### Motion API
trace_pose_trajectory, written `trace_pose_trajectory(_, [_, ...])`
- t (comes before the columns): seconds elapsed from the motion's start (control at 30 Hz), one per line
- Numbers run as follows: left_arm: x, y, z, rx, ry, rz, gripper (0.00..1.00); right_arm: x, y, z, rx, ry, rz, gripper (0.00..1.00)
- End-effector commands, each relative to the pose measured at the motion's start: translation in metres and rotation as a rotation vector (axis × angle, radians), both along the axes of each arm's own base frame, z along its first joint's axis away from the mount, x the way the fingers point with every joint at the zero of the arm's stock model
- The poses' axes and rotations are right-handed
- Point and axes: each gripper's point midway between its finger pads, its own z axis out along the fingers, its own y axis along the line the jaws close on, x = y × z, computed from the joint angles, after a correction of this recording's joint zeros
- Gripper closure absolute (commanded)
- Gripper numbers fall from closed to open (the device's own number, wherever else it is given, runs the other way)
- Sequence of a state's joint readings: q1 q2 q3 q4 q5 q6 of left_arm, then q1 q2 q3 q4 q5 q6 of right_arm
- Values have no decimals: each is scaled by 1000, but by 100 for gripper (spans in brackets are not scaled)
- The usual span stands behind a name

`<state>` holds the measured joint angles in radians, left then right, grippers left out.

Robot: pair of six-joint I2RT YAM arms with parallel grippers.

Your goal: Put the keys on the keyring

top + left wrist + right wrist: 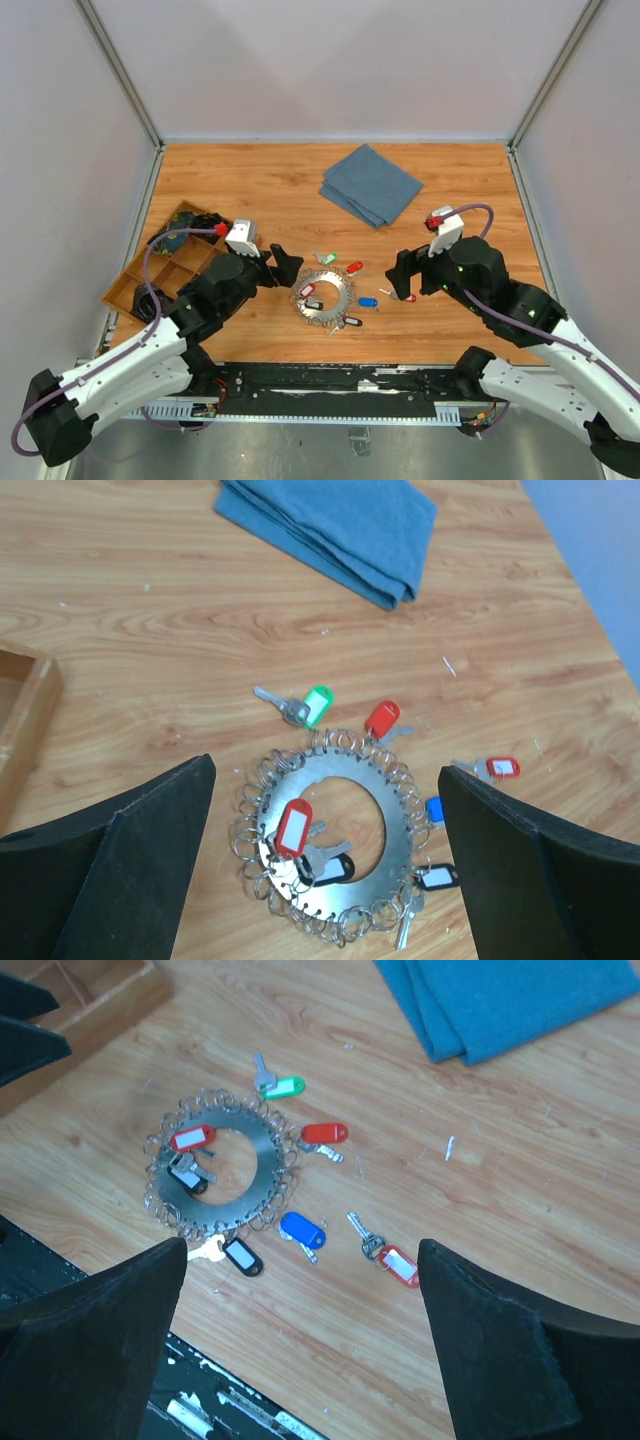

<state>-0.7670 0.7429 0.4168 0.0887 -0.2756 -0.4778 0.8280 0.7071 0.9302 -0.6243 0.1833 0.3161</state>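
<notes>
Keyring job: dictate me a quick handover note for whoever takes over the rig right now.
Left gripper: open, empty, just left of the keyring.
Right gripper: open, empty, right of the keys.
Done, maybe: red-tagged key and black-tagged key lie across the ring; hooked or not, I cannot tell.
Beside the ring, apparently loose: green-tagged key, second red key, far red key, blue-tagged key, second black key.
Left: thread those on.

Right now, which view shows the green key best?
Left wrist: the green key is close, sharp and unblocked, lying just beyond the keyring, tag and blade both clear. Right wrist shows it whole but smaller. Top external shows only a tiny green speck by the ring.
</notes>
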Motion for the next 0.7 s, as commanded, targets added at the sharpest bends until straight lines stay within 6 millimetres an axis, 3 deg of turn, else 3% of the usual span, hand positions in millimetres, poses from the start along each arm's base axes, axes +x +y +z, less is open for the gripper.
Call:
trace_pose_trajectory(0.0, [4,23,27,36,2,105,0,6,-18,37,62,-152,-57,2])
trace_pose_trajectory(0.17, [-7,34,55,45,7,106,0,-5,-33,60,34,-253,-13,2])
trace_pose_trajectory(0.37, [-30,60,89,-27,-17,142,0,-20,-69,82,103,-338,-101,2])
trace_pose_trajectory(0.5, [-46,83,104,-77,-57,178,0,-31,-94,80,114,-349,-167,2])
trace_pose_trajectory(0.67, [-59,103,98,-87,-96,201,0,-40,-110,69,143,-368,-206,2])
